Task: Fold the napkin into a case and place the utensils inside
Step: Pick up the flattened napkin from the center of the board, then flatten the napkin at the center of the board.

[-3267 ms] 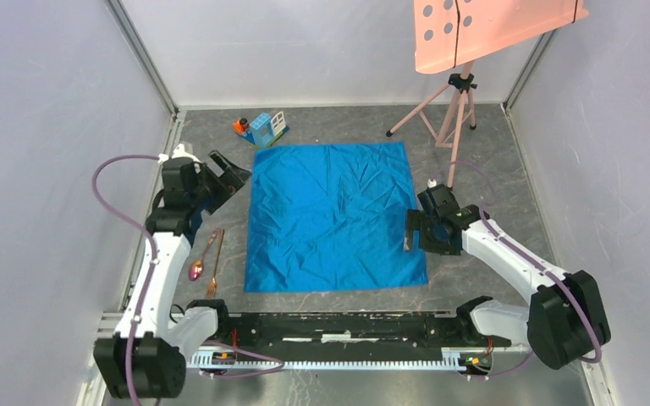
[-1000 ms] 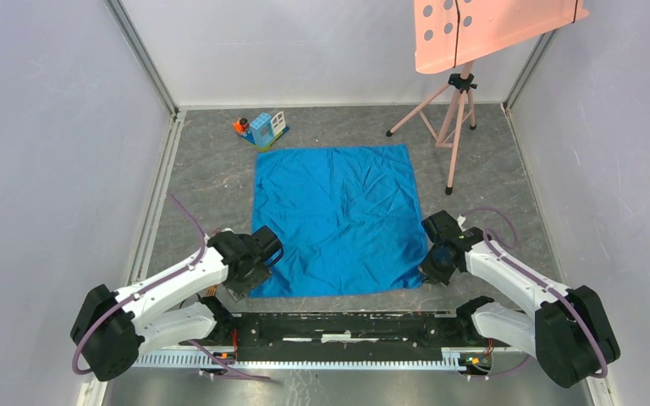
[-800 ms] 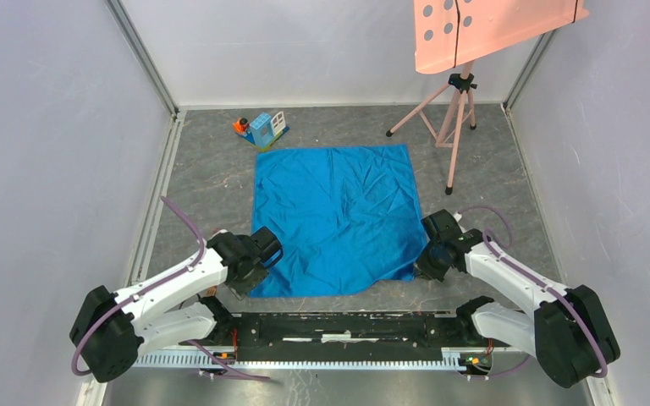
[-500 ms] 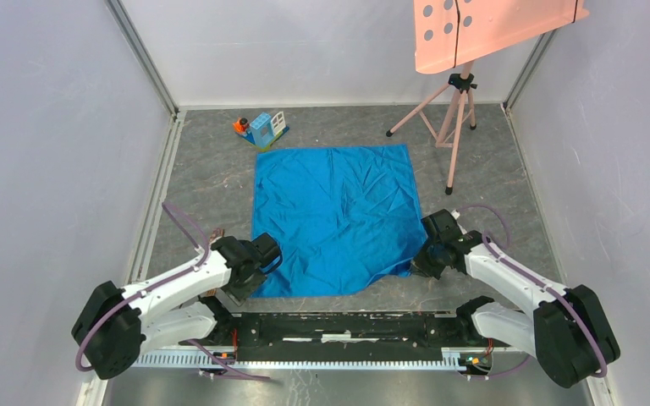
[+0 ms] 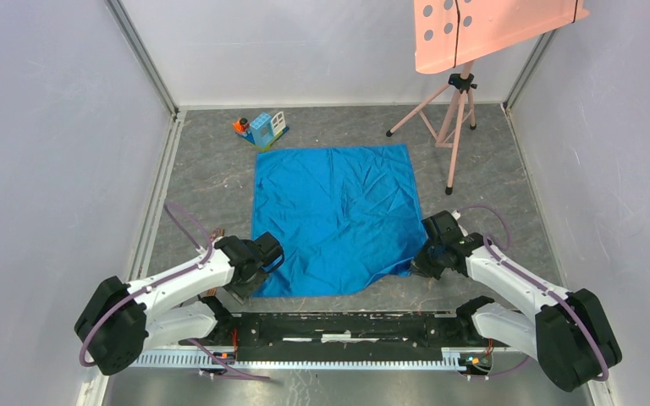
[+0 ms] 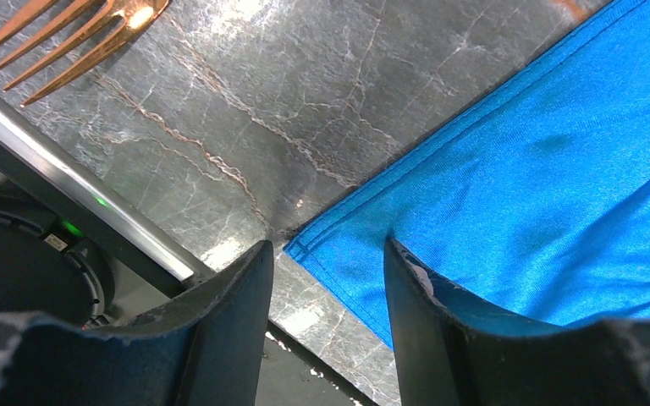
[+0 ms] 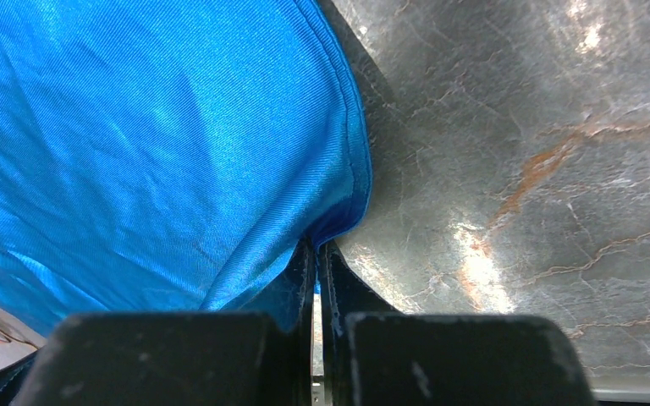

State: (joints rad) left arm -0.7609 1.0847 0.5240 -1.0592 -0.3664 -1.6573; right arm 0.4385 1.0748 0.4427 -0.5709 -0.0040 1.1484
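Now, right fingers (image 7: 343,294) pinching napkin (image 5: 334,216), left fingers (image 6: 228,326) apart.

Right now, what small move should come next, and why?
Probably close the left pincer on the napkin. It stands open astride the near left corner, which lies flat on the table, while the right pincer is already shut on the near right corner.
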